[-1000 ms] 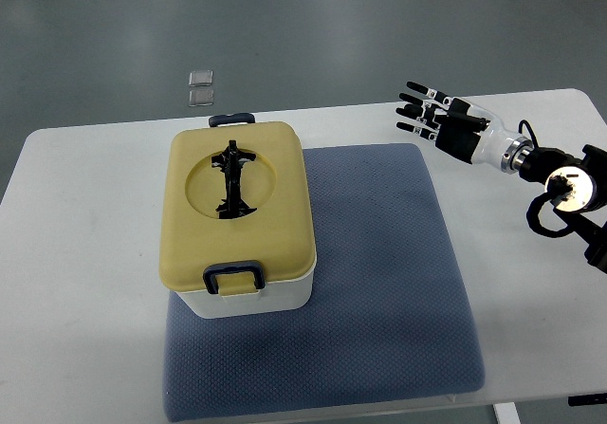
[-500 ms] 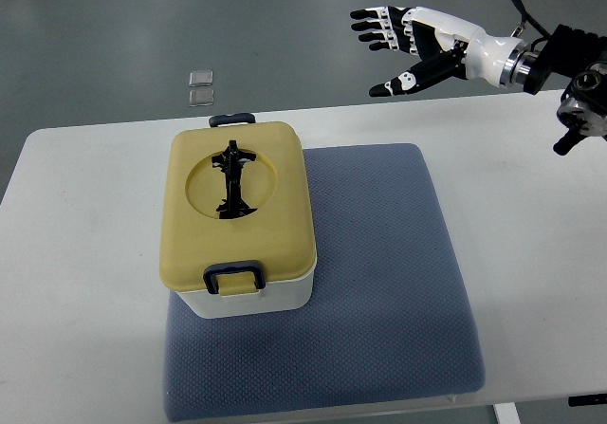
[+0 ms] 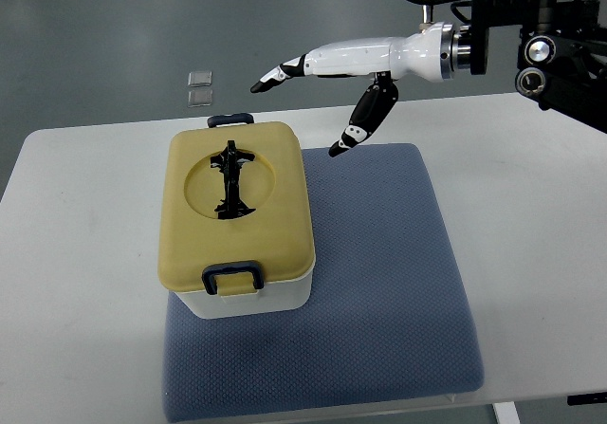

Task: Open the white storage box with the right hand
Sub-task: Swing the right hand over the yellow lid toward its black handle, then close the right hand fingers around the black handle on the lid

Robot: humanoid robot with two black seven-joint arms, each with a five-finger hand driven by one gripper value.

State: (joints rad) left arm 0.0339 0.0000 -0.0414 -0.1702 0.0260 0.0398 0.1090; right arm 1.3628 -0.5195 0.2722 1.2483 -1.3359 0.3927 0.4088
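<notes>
White storage box (image 3: 248,291) with a yellow lid (image 3: 236,206) sits closed at the 9 o'clock side of a blue mat (image 3: 379,291) on a white table (image 3: 76,282), while the right hand (image 3: 327,82), fingers spread and empty, reaches from 2 o'clock, likely toward the far latch (image 3: 231,119); grey floor lies beyond.
</notes>
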